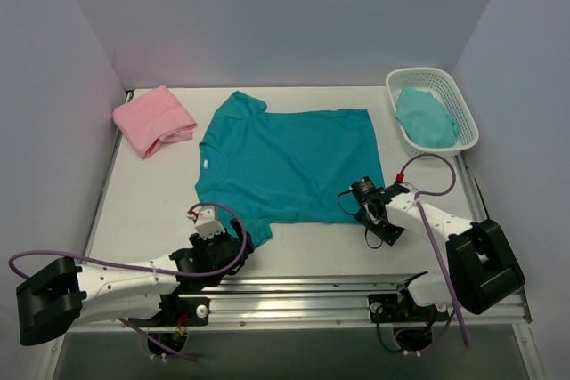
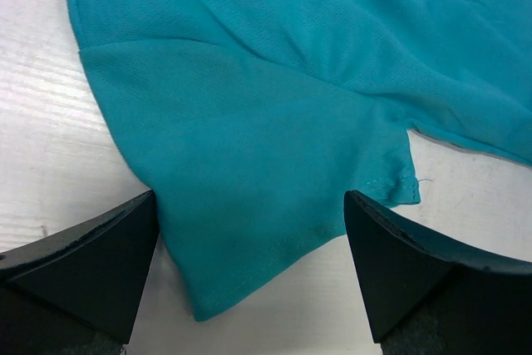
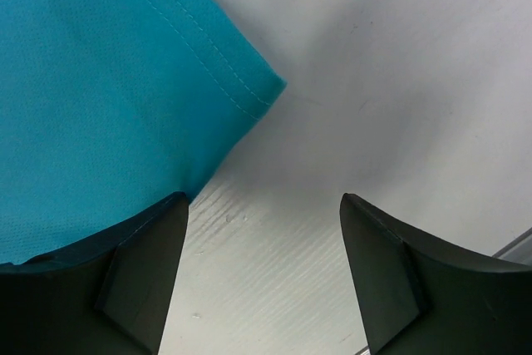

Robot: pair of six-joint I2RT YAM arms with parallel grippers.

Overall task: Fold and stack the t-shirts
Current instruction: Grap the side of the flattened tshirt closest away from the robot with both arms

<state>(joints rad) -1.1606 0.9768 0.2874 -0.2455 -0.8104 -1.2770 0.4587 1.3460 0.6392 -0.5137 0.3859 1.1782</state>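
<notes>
gaping left pincer (image 2: 249, 214) and right pincer (image 3: 264, 205) border teal t-shirt (image 1: 289, 162) (pink t-shirt (image 1: 153, 120), basket (image 1: 420, 72) apart).

Shirts and basket on the table (image 1: 151, 211)
The spread t-shirt (image 1: 285, 162) lies centre; the folded t-shirt (image 1: 153, 120) sits behind-left of it; the basket (image 1: 398, 122), far right, holds bundled cloth (image 1: 427, 117).

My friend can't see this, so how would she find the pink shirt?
Start at the white table and look to its far left corner, by the wall. The pink shirt lies there, just left of the big teal shirt spread flat in the middle. It is the only pink thing, and it is folded into a small bundle, not spread out.
</notes>
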